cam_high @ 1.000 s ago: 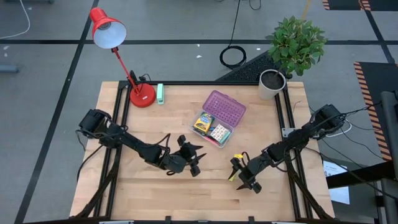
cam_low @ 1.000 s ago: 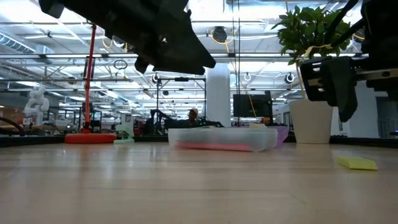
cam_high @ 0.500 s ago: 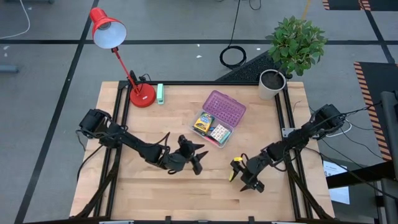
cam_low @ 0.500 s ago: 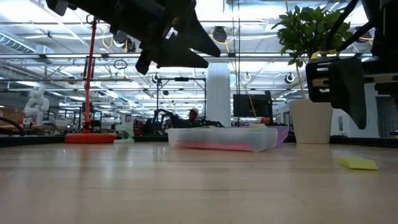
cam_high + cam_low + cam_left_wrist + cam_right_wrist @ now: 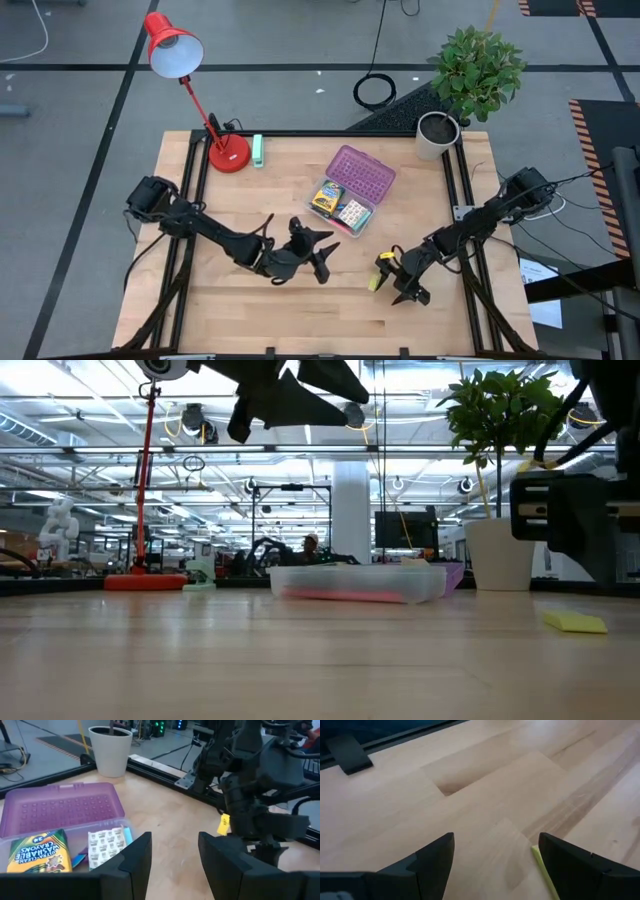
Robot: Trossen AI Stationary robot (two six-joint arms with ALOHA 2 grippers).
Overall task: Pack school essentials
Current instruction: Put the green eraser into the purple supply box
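A tiny yellow eraser (image 5: 375,283) lies flat on the wooden table, right of centre and toward the near edge. My right gripper (image 5: 398,283) hovers open just to its right; in the right wrist view the eraser (image 5: 543,868) sits beside one finger, untouched. My left gripper (image 5: 322,255) hangs open and empty above the table's middle, high in the low view (image 5: 300,385). The clear case (image 5: 350,192) lies open with its purple lid (image 5: 60,807) folded back. Inside it are the crayon box (image 5: 35,852), a patterned pack (image 5: 106,842) and something pink (image 5: 345,595).
A red desk lamp (image 5: 225,152) and a mint-green block (image 5: 258,150) stand at the far left. A white pot with a green plant (image 5: 438,132) stands at the far right corner. Black rails (image 5: 462,200) run along the table's sides.
My left gripper has risen and drifted a little toward the table's right edge. My right gripper has shifted toward the right edge, away from the eraser, which has stayed where it was on the table.
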